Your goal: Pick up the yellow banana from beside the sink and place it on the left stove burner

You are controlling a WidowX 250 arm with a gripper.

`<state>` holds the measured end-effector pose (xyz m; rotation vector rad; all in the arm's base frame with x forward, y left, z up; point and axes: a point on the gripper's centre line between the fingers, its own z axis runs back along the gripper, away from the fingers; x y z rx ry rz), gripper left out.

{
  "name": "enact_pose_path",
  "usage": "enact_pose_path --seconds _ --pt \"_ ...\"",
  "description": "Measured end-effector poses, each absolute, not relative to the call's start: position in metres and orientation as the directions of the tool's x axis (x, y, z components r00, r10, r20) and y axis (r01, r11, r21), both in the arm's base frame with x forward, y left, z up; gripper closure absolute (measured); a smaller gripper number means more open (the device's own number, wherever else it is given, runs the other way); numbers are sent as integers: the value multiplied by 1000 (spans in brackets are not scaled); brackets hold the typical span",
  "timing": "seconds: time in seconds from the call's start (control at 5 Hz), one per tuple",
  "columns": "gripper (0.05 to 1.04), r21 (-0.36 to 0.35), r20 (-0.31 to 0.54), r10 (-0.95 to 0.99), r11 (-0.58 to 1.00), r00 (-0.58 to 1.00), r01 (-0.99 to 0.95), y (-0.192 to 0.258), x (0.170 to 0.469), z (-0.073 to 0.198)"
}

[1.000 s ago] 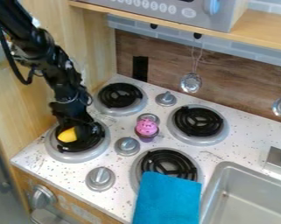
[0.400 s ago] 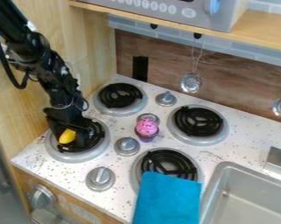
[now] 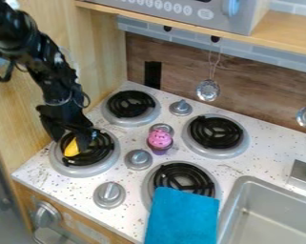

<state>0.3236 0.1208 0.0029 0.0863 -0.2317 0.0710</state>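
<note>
Over the front-left burner (image 3: 109, 164) hangs the black gripper (image 3: 70, 141), its two fingers spread apart. A yellow object (image 3: 72, 148) lies on the black coil, low between the fingers and partly hidden by the right one. Whether either finger touches it I cannot tell. To the right, a pink-topped cupcake toy (image 3: 159, 139) stands upright between the burners, close to a grey knob.
A blue cloth (image 3: 182, 217) lies partly over the front-right burner (image 3: 183, 177). Grey knobs (image 3: 138, 159) stick up among the burners. The sink (image 3: 270, 214) is at the lower right, the wooden side wall (image 3: 95, 52) beside the arm, and a ladle (image 3: 208, 89) hangs behind.
The gripper has shifted left and slightly up in the view, and its fingers stand visibly apart now. The yellow object stays at nearly the same place, with a narrower part of it showing.
</note>
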Motion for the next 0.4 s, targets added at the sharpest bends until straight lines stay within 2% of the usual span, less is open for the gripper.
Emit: enact_pose_path --seconds 0.2,0.4 --pt "73 12 189 109 994 976 -113 107 310 12" --pt "73 -110 152 121 988 981 -105 71 313 13"
